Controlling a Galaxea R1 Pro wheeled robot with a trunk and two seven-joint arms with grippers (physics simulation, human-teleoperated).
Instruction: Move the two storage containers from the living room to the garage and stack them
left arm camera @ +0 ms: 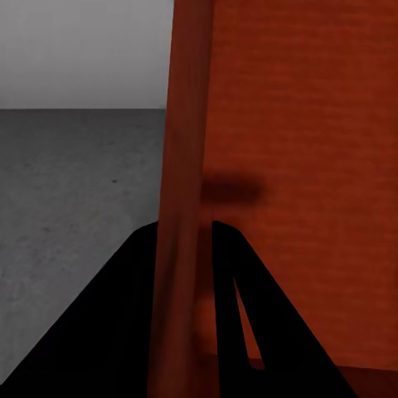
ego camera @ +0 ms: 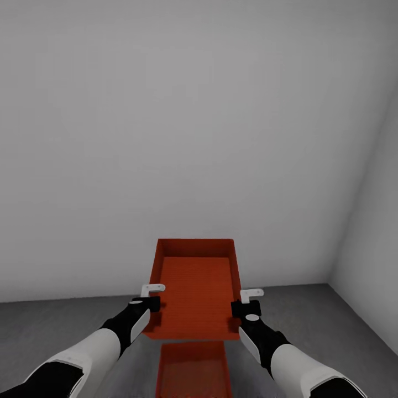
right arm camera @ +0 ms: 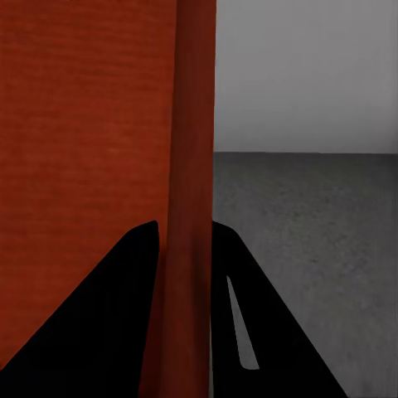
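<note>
I hold a red-orange storage container (ego camera: 196,287) in the air in front of me, open top up. My left gripper (ego camera: 152,304) is shut on its left wall (left arm camera: 184,166), one finger on each side of the wall. On the opposite wall (right arm camera: 192,166) my right gripper (ego camera: 239,308) is shut the same way. Below the held bin, a second storage container (ego camera: 192,370) rests on the dark grey floor (ego camera: 331,315), straight under the first and close to me.
A bare light grey wall (ego camera: 166,138) stands just ahead. A second wall (ego camera: 376,221) meets it at the right, forming a corner. Rough concrete floor spreads to both sides of the containers.
</note>
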